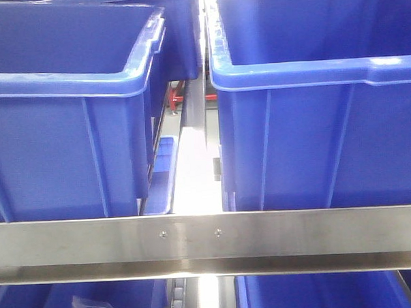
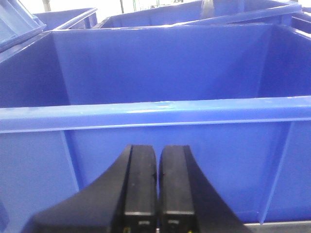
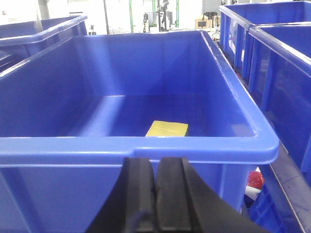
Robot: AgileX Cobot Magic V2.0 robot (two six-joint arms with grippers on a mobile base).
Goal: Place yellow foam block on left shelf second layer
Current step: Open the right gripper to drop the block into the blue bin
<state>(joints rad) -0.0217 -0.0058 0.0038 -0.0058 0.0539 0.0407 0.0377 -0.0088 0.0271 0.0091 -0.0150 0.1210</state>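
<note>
The yellow foam block (image 3: 167, 128) lay on the blue bin's (image 3: 146, 145) floor near its front wall, ungrasped; both grippers, left (image 2: 156, 184) and right (image 3: 156, 194), hovered outside, jaws clenched empty.

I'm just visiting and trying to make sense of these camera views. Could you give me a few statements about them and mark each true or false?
1. The yellow block lies on the floor of a blue bin. True.
2. The right gripper is clamped on the block. False: its jaws are shut on nothing, outside the bin's near wall.
3. The left gripper is wide open. False: its jaws are closed together, empty.
4. In the front view, a metal rail runs across below two blue bins. True.
5. The bin facing the left gripper holds the block. False: none shows in the part of it that can be seen.
</note>
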